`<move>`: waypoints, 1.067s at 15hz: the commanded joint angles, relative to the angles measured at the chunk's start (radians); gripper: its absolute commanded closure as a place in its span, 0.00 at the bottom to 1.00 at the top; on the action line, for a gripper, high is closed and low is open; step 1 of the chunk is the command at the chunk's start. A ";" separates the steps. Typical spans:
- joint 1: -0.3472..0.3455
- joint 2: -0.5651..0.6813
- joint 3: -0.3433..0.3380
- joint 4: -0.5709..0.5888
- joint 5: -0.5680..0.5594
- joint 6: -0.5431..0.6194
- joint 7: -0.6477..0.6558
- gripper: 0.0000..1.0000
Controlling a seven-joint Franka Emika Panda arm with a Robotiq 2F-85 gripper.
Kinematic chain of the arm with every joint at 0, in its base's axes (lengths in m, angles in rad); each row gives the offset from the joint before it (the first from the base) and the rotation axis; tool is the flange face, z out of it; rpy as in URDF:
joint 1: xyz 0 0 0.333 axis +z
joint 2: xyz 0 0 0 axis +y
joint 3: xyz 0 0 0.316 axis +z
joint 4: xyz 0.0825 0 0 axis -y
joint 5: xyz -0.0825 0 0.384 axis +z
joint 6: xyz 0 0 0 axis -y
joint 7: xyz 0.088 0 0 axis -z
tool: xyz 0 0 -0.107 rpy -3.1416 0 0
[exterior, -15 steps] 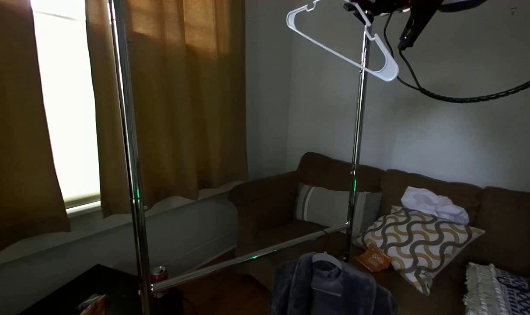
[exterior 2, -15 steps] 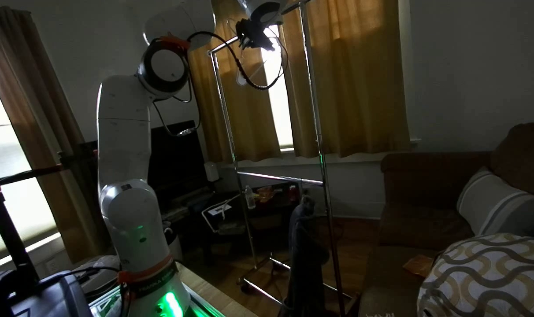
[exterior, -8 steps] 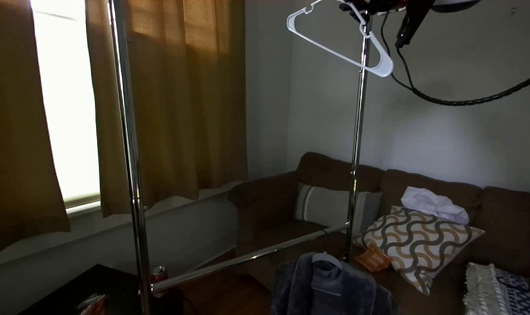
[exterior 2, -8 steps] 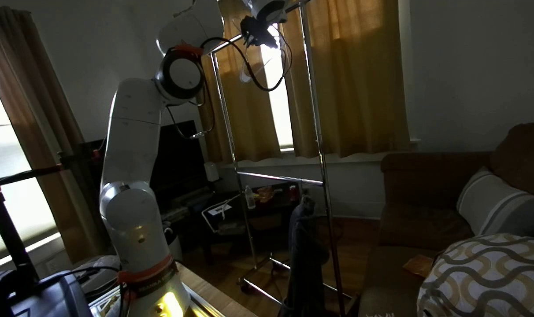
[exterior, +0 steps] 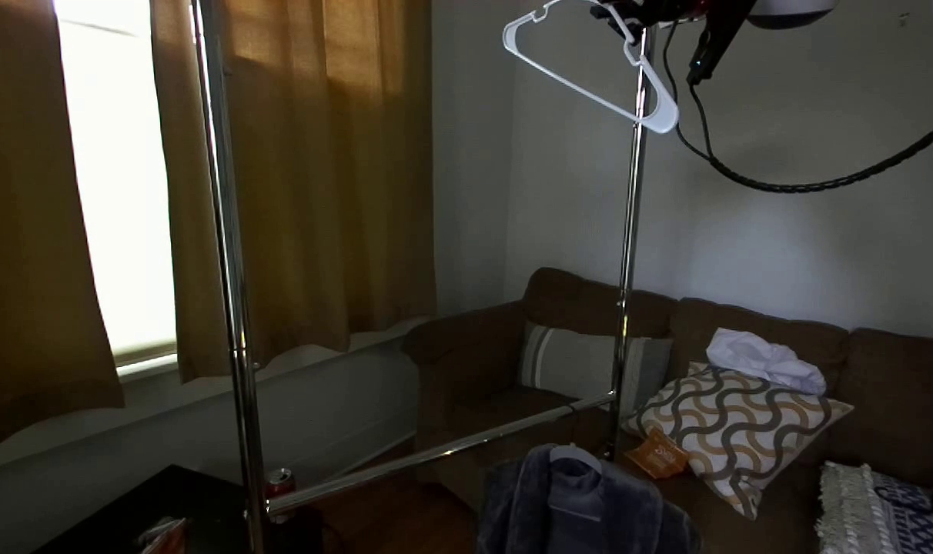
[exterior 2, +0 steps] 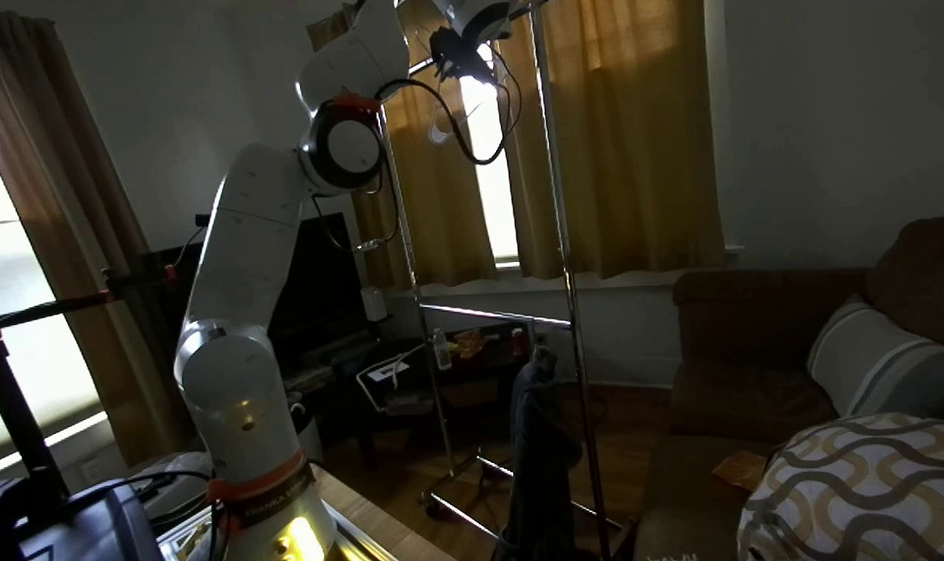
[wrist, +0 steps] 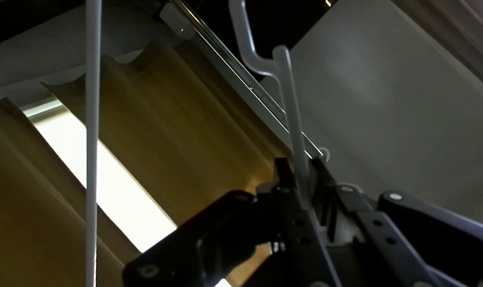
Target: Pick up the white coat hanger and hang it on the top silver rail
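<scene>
The white coat hanger (exterior: 661, 118) hangs slightly tilted, high up between the rack's poles in an exterior view; its hook is cut off by the frame's top. It shows faintly against the window in an exterior view (exterior 2: 438, 135). My gripper (exterior: 619, 21) is shut on one sloping arm of the hanger, and the wrist view shows that arm (wrist: 291, 99) between the fingertips (wrist: 300, 165). The top silver rail (exterior 2: 420, 67) shows in an exterior view, partly hidden by the robot arm and gripper (exterior 2: 441, 62). I cannot tell whether the hook touches it.
Silver upright poles (exterior: 228, 231) and a lower crossbar (exterior: 436, 452) frame the rack. A grey garment (exterior: 643, 515) hangs low at the rack. Brown curtains (exterior: 328, 192) stand behind. A brown sofa (exterior: 466, 354) with pillows is beside it. A cable (exterior 2: 472, 160) loops below the wrist.
My gripper and the hanger have moved slightly left in an exterior view, the hanger's right corner rising. The arm's elbow has swung towards the rack. The base light changed from green to yellow.
</scene>
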 commanded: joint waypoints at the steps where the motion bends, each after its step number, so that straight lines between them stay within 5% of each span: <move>1: -0.004 0.011 0.006 0.016 0.000 0.005 0.003 0.85; 15: -0.013 0.045 0.020 0.065 0.000 0.012 0.016 0.85; 16: -0.021 0.058 0.025 0.074 0.015 0.024 0.015 0.96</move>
